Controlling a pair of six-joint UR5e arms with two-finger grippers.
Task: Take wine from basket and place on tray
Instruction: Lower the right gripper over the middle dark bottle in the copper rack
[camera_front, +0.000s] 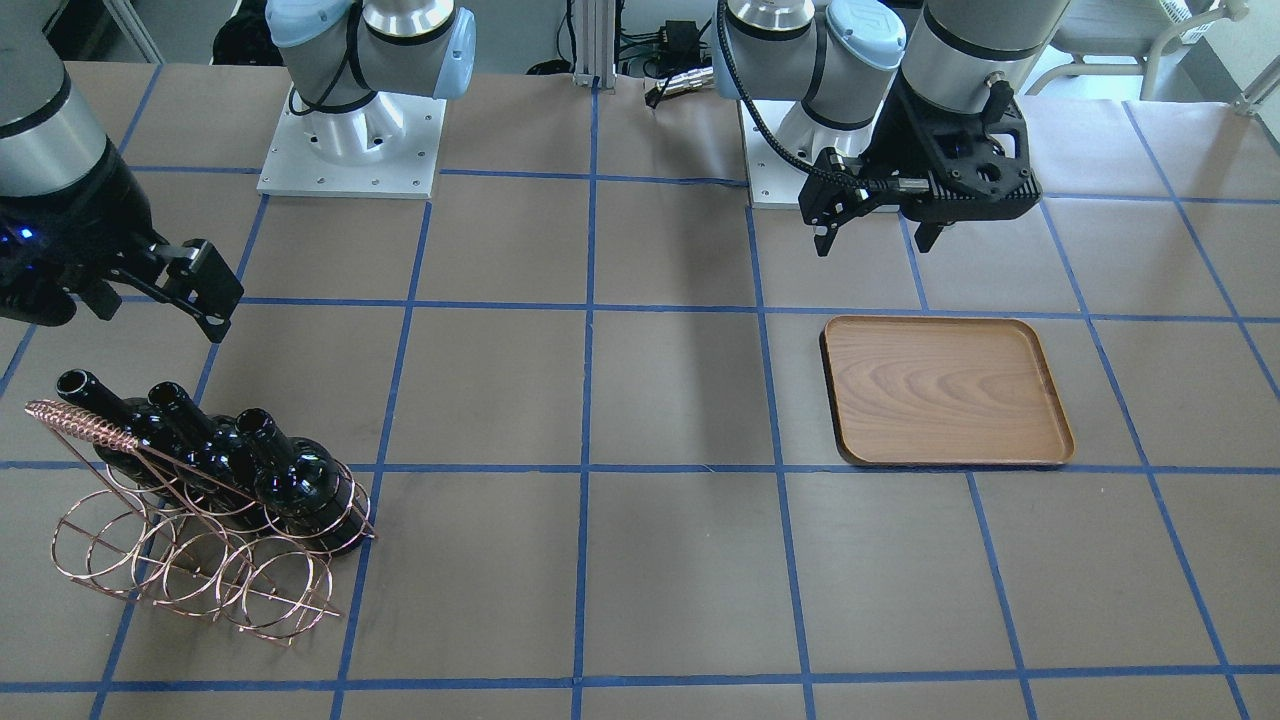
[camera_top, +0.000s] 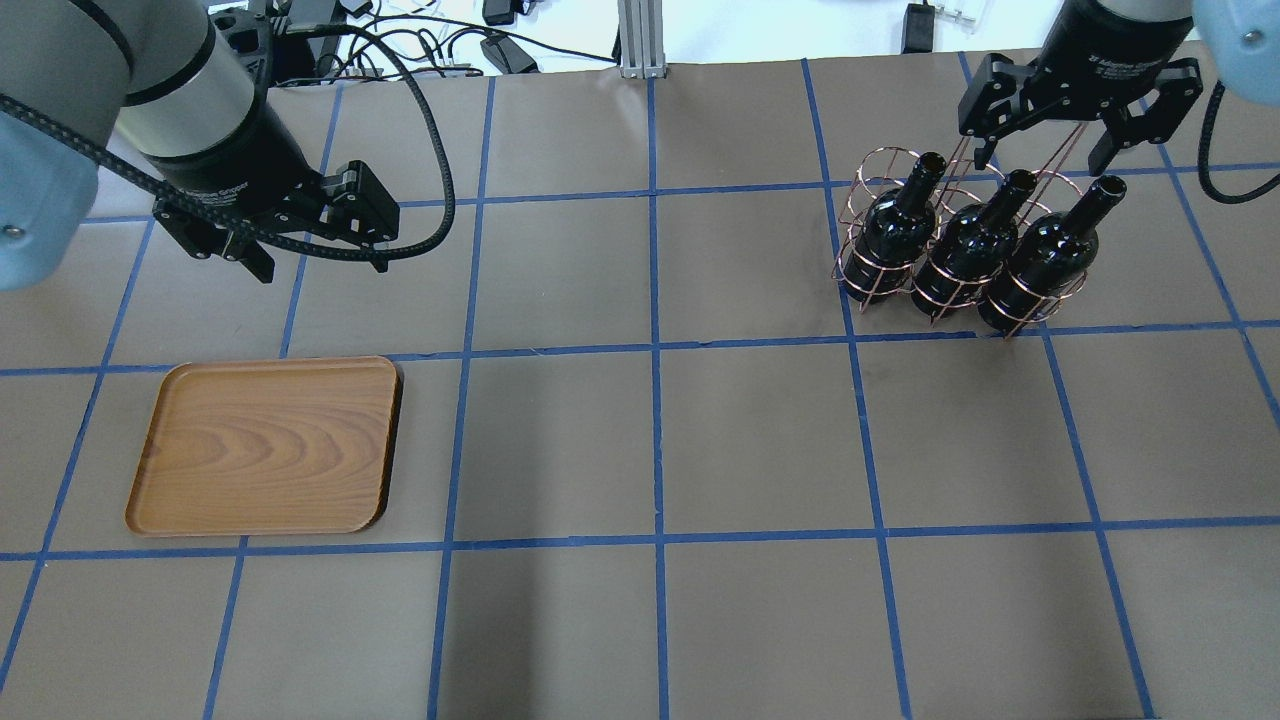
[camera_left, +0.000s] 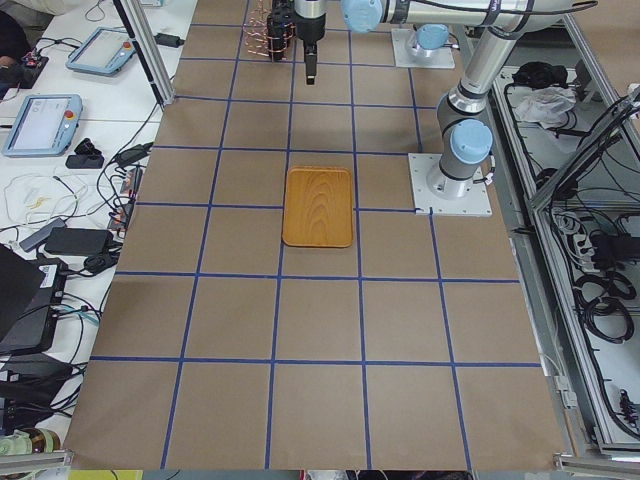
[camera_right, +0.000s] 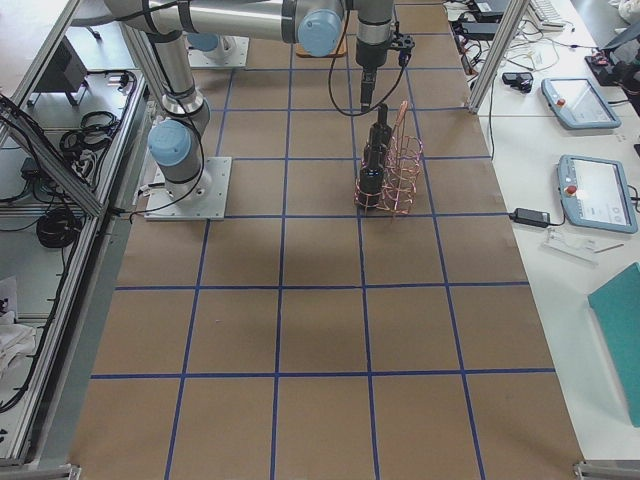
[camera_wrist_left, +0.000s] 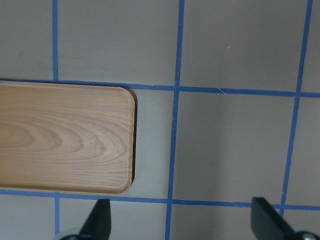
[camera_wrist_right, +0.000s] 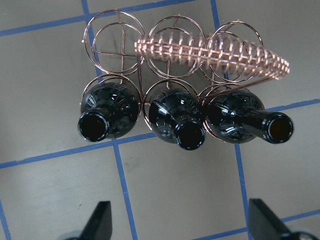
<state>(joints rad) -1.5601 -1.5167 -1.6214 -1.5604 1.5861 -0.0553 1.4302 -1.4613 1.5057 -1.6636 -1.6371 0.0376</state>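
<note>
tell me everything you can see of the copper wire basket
The basket is a copper-coloured wire rack of round loops in two rows of three, with a twisted-wire handle bar on top. It stands on the table. Three dark bottles fill the row nearer the robot, necks angled up; the other row is empty.

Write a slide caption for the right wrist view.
Three glossy black glass wine bottles fill one row of a copper wire rack below the right gripper, jaws open.
</note>
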